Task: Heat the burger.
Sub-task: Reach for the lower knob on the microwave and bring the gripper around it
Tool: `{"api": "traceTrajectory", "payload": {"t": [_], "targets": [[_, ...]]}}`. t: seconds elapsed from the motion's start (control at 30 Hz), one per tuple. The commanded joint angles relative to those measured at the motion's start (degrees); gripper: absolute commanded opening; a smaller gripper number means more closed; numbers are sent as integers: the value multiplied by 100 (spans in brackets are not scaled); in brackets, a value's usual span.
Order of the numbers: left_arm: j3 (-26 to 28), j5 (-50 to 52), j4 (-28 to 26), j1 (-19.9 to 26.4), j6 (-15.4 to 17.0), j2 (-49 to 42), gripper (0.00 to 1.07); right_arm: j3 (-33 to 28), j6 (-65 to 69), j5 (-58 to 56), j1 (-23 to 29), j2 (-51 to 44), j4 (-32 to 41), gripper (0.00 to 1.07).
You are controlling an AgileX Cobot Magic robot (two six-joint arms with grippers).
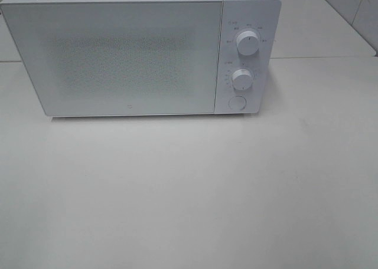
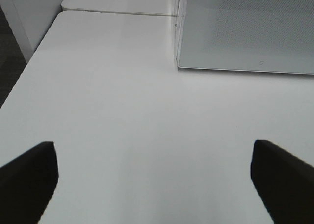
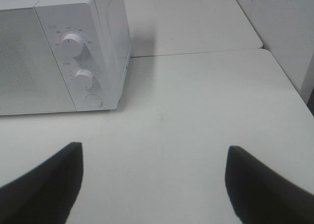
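The burger is not in view in any frame. A white microwave (image 1: 142, 51) stands at the back of the white table with its door shut; it also shows in the left wrist view (image 2: 245, 27) and the right wrist view (image 3: 59, 52). It has two knobs (image 1: 247, 42) and a round button (image 1: 236, 102) on its right panel. My left gripper (image 2: 154, 184) is open and empty over the bare table, left of the microwave's front. My right gripper (image 3: 154, 184) is open and empty over the table, right of the microwave. Neither gripper shows in the exterior high view.
The white table (image 1: 189, 192) stretches out in front of the microwave. A second table surface (image 3: 191, 17) lies behind a seam at the back. The table's left edge (image 2: 19, 81) drops to a dark floor. A tiled wall (image 1: 360, 9) stands at the far right.
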State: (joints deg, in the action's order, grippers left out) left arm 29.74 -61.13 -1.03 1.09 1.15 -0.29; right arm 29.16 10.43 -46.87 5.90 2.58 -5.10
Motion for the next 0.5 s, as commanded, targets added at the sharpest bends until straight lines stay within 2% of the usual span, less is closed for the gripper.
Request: {"api": "traceTrajectory", "payload": {"t": [0.03,0.5], "targets": [[-11,-6,0,11,34,-97,100,-63,-11,659,-34,350,-17,76],[-11,-6,0,11,34,-97,100,-636,-11,2160,-34,1306,-17,76]]}}
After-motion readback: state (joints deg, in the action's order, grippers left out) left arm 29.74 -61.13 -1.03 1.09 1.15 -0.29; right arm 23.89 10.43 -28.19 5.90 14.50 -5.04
